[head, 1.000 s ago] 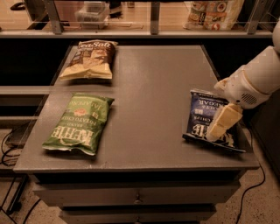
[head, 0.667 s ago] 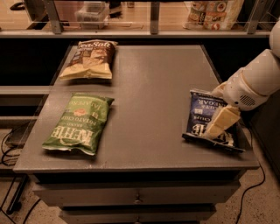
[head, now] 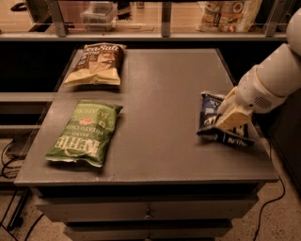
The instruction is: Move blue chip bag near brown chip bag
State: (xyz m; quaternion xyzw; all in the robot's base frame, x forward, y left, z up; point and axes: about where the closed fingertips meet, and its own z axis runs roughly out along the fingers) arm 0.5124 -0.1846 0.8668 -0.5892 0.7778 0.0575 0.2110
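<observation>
The blue chip bag [head: 210, 114] lies at the right side of the grey table [head: 164, 89], crumpled, with its left end tipped up. My gripper [head: 229, 117], with pale beige fingers on a white arm coming in from the right, sits on top of the bag and is closing on it. The brown chip bag [head: 96, 63], dark brown above and tan below with "Sea Salt" script, lies flat at the table's far left corner, well apart from the blue bag.
A green chip bag [head: 84, 132] lies flat at the near left of the table. Behind the table, a shelf holds a plastic container [head: 99, 12] and snack bags [head: 230, 10]. Cables hang by the table's lower left and right.
My gripper has shifted a little to the left and away from the table's right edge, and the blue chip bag has moved with it. The other bags have not moved.
</observation>
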